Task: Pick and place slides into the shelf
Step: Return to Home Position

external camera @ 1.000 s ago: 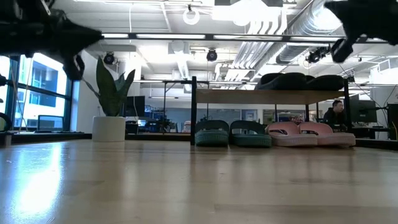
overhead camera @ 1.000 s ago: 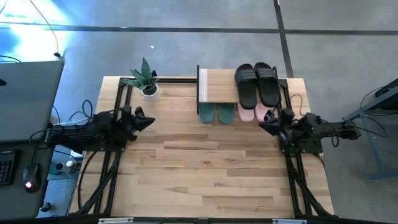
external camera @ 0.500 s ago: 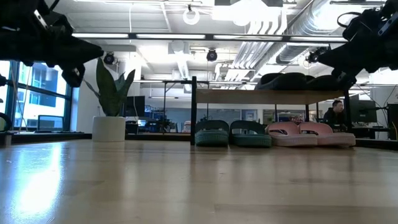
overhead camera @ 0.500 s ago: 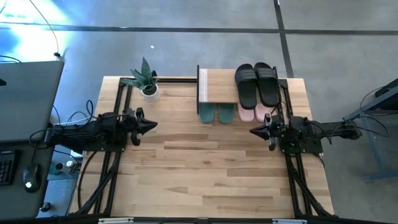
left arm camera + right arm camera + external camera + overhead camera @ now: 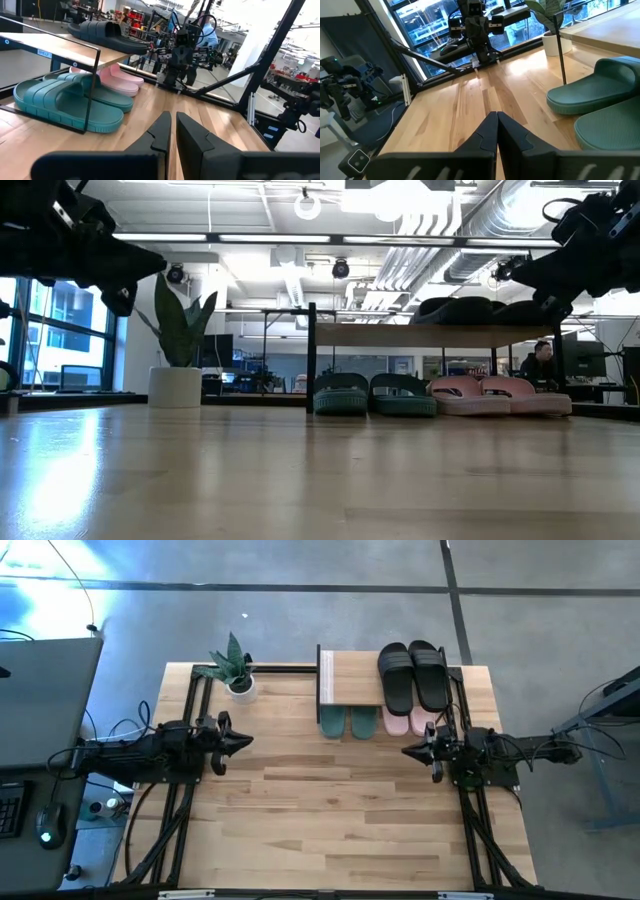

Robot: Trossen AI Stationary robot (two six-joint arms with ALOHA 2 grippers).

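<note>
The black slides (image 5: 413,673) lie on the shelf's (image 5: 349,680) wooden top board, at its right end. The light pink slides (image 5: 497,394) rest on their soles on the table under that board, beside the teal pair. My left gripper (image 5: 248,739) hangs shut over the table's left side, pointing right, and shows shut in its wrist view (image 5: 172,120). My right gripper (image 5: 404,751) hangs shut in front of the shelf's right end, pointing left, and its wrist view (image 5: 496,117) shows it shut too. Neither touches anything.
A teal-green pair of slides (image 5: 348,722) sits under the shelf's left half. A potted plant (image 5: 237,668) stands near the table's far left corner. Black frame rails run along the table's left and right sides. A person sits in the room behind the table.
My right gripper has swung from pointing at the pink slides to pointing left along the table, moving toward the near edge and away from the shelf. My left gripper has come down a little and levelled out.
</note>
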